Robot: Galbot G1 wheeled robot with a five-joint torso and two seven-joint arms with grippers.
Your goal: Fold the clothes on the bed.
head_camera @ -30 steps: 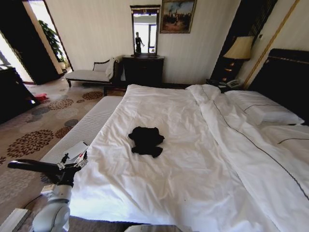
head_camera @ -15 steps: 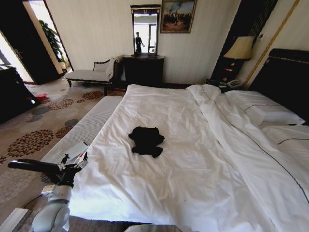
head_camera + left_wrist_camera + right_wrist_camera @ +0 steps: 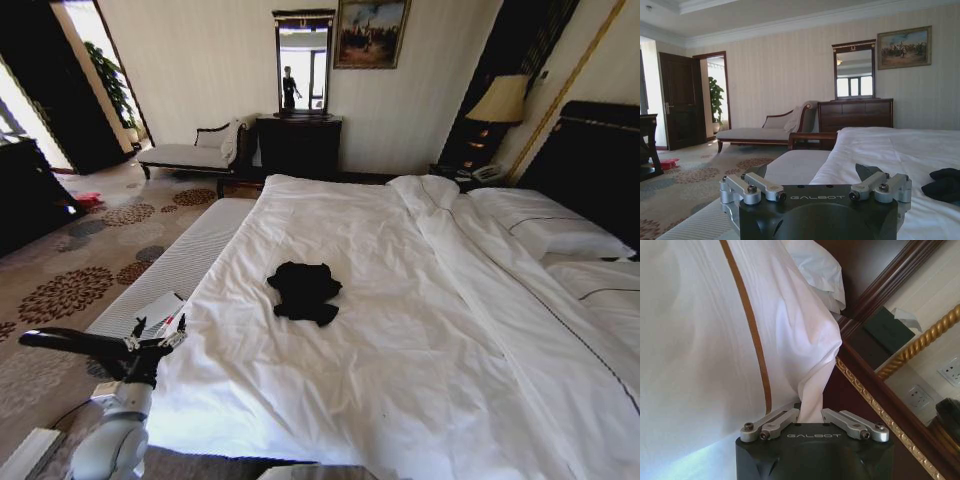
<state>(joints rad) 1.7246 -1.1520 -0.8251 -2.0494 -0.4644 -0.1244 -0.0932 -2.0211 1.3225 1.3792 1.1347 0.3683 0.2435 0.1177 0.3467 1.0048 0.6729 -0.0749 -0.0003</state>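
The black T-shirt (image 3: 303,291) lies crumpled mid-bed (image 3: 420,330), limp and light; pinch a hem edge. Left hand (image 3: 158,334) hovers near-left, spread wide, empty. Right hand (image 3: 811,416) looks nearly closed, empty.

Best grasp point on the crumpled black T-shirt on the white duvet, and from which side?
Judging by the head view, the crumpled black T-shirt lies bunched mid-duvet on the white bed. Pinch a protruding edge lobe nearest the robot, coming from above at a slant; its low, rumpled pile offers no handle. The left gripper, open at the bed's left edge, sits closest.
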